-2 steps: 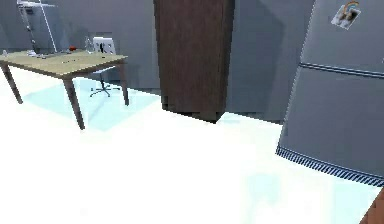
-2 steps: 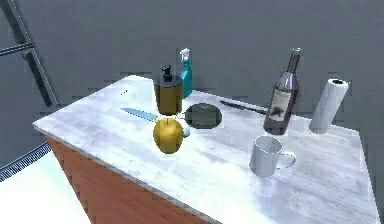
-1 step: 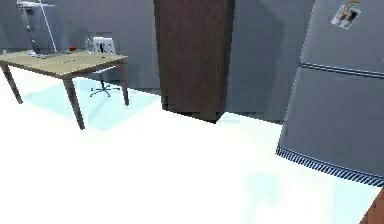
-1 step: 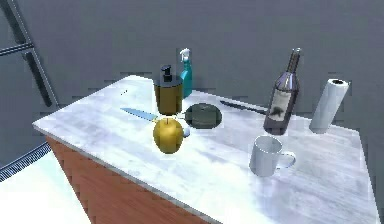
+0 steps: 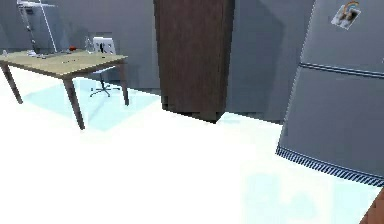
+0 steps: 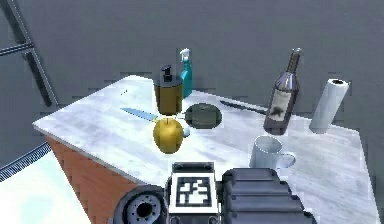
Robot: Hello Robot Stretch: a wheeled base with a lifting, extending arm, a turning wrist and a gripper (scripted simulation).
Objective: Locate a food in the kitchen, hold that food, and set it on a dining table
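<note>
You have the counter (image 6: 90, 122) in front of the arm in the arm side view, its pale marbled top crowded with things. The yellow apple (image 6: 168, 134) is toward the near edge, left of the middle, just beyond the white marker square (image 6: 195, 192) at the arm's end. The gripper (image 6: 145, 206) shows as a dark body at the bottom edge, just right of that marker. Because the apple is at or behind its far end over the countertop, you cannot tell whether the claw has hold of anything. Nor can you tell how wide it stands (the fingers are hard to pick out under the apple).

Just beyond the apple stands a brown pump bottle (image 6: 169, 92), with a teal spray bottle (image 6: 185, 70) farther back. A knife (image 6: 138, 114) lies to the apple's left, and a dark shallow bowl (image 6: 203, 116) sits to its right. Farther right, a wine bottle (image 6: 282, 95) stands upright, with a paper towel roll (image 6: 328, 105) beyond it toward the right end. A white mug (image 6: 268, 153) sits near the front edge.

In the forward view, the wooden dining table (image 5: 85, 66) stands at the far left with a few small things on it and a wheeled chair (image 5: 100, 88) behind. A tall dark cabinet (image 5: 195, 55) stands in the middle against the grey wall, and a grey fridge (image 5: 345, 90) is at the near right.
</note>
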